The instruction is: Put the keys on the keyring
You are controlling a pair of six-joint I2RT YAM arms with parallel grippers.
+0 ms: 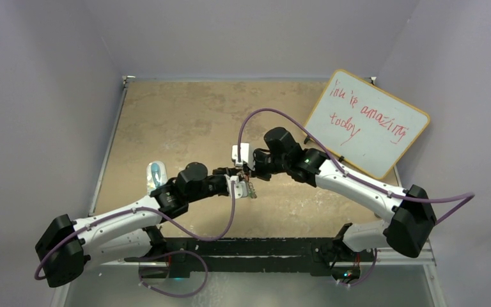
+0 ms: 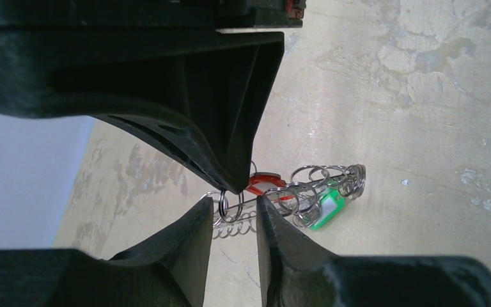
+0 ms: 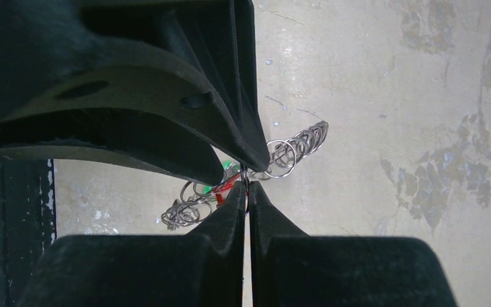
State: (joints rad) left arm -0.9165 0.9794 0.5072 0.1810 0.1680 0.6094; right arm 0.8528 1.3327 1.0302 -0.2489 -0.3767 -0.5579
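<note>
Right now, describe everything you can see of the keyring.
The keyring is a thin, silvery metal ring fringed with many small wire loops, seen almost edge-on. It is held between the two grippers. The right gripper is shut on one of its small wire loops. The left gripper straddles it, but whether it pinches the ring is unclear. A red key head and a green key head sit among the loops. Whether they are threaded on cannot be told.
</note>
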